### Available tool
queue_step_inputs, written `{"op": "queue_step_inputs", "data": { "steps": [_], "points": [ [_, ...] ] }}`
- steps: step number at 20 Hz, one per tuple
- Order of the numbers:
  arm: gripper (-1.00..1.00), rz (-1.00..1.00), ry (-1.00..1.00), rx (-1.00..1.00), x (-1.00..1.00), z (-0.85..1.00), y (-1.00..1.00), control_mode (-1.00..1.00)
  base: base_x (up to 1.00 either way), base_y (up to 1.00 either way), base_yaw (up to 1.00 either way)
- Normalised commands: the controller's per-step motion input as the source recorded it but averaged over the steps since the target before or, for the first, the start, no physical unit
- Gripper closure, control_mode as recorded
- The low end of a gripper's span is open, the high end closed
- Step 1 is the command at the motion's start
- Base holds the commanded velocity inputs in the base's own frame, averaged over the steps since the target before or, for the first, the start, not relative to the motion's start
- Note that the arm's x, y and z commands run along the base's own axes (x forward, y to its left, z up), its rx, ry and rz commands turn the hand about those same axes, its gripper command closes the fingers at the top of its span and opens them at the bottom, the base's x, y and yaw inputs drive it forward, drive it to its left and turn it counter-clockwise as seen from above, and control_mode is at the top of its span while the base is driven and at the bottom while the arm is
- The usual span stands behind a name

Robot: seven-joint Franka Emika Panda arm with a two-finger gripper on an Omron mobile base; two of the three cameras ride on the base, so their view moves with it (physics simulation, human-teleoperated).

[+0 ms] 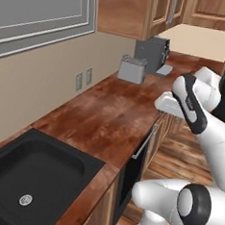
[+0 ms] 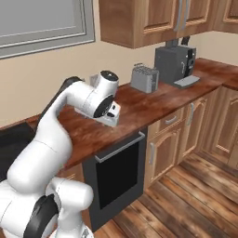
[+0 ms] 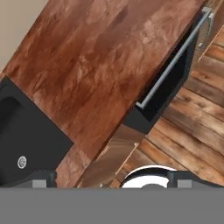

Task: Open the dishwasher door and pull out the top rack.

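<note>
Spread wide and holding nothing, the claw (image 2: pixel 113 117) hangs over the front part of the wooden desk (image 1: pixel 104 118), above the dishwasher door (image 2: pixel 118 179). In the right base view the white hand sits just above the desk's front edge, pointing down. That door is a flat black panel set under the desk, shut flush with the wooden cabinet fronts (image 2: pixel 167 148) beside it, its slim silver handle (image 2: pixel 122 146) running along its top edge just beneath the desk lip. The hand view looks down on the same handle (image 3: pixel 173 63) and the plank floor (image 3: pixel 192 127) in front of it. To one side of the door, a black sink (image 1: pixel 29 172) is sunk into the desk. Farther along the desk stand a grey toaster (image 2: pixel 144 77) and a dark coffee machine (image 2: pixel 175 65), well apart from the claw.
</note>
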Motion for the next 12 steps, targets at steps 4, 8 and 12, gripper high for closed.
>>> {"op": "queue_step_inputs", "data": {
  "steps": [4, 8, 12],
  "points": [
    [-1.00, -0.01, 0.00, 0.36, 0.30, -0.86, -1.00, -1.00, 0.00, 0.00, 0.00],
    [-1.00, 0.00, 0.01, 0.37, 0.37, -0.81, -0.98, -1.00, 0.00, 0.00, 0.00],
    [-1.00, 0.00, 0.01, 0.35, 0.31, -0.90, -0.71, -1.00, 0.00, 0.00, 0.00]
  ]
}}
